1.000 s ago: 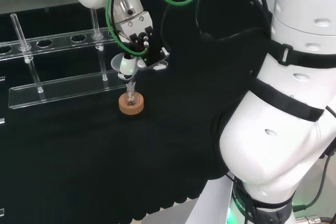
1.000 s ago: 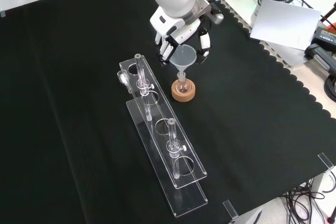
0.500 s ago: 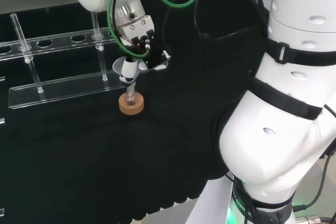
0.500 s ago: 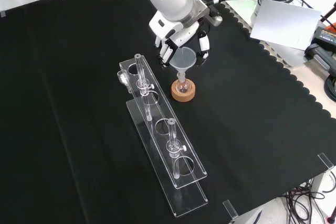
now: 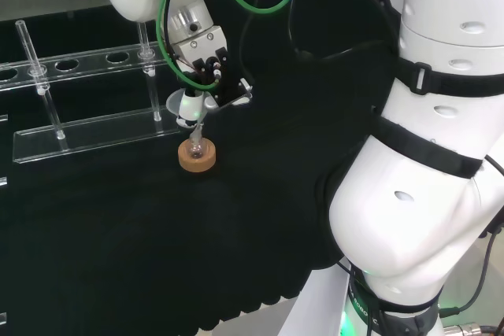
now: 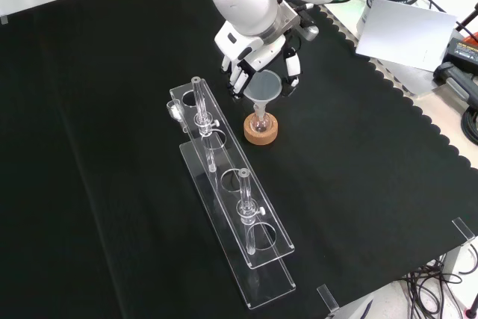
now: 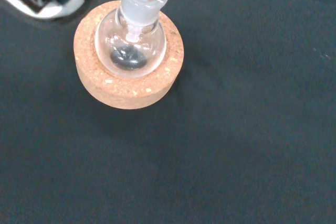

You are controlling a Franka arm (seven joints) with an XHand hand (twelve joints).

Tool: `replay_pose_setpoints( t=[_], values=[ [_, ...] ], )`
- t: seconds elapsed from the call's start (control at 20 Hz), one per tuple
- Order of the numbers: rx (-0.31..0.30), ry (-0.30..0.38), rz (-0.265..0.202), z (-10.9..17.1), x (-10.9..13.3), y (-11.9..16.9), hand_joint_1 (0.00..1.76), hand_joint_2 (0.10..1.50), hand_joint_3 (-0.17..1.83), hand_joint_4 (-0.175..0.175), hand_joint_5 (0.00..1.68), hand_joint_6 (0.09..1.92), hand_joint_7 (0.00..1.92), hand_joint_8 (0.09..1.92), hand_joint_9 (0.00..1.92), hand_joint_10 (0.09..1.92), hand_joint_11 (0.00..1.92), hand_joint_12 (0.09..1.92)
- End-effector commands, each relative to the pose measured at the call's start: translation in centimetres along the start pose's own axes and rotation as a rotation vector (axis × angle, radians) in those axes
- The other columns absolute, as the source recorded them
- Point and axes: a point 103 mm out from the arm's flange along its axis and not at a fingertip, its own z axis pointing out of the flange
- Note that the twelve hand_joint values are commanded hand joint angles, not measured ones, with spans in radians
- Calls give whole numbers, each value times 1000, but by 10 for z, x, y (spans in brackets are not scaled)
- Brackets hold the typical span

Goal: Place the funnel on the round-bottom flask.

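A small clear round-bottom flask [image 6: 260, 120] stands upright in a cork ring [image 6: 261, 132] on the black cloth. A clear funnel [image 6: 265, 87] sits over it, its stem reaching down into the flask's neck [image 7: 140, 1]. The hand [image 6: 255, 44] is just above, with its fingers [image 6: 237, 80] and thumb curled on either side of the funnel's cone. In the head view the funnel [image 5: 182, 105] hangs under the hand [image 5: 203, 75], above the flask [image 5: 197, 148] and cork ring [image 5: 197, 160]. The wrist view looks down on the flask's bulb [image 7: 130, 45] in the cork ring [image 7: 126, 87].
A long clear rack [image 6: 228, 199] with two upright support rods [image 6: 243, 192] lies just left of the flask in the front view, and behind it in the head view as the rack [image 5: 87, 127]. A white sheet [image 6: 403, 31] rests beyond the cloth's scalloped edge.
The hand has come down a little with the funnel, and the stem now sits lower in the flask's neck. The flask and cork ring have stayed put.
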Motion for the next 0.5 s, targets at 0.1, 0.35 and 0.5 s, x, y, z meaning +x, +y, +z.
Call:
replay_pose_setpoints(
  t=[0.1, 0.35, 0.5],
  values=[
    [2, -11, 7, 1, 0, 1, 887, 603, 809, -39, 489, 724, 645, 779, 905, 503, 624, 1252],
    [11, -18, 11, 1, 0, 1, 878, 589, 809, -45, 419, 559, 585, 782, 836, 549, 580, 1269],
    [17, -17, 9, 1, -1, 1, 873, 578, 807, -45, 411, 487, 563, 780, 809, 563, 557, 1281]
  ],
)
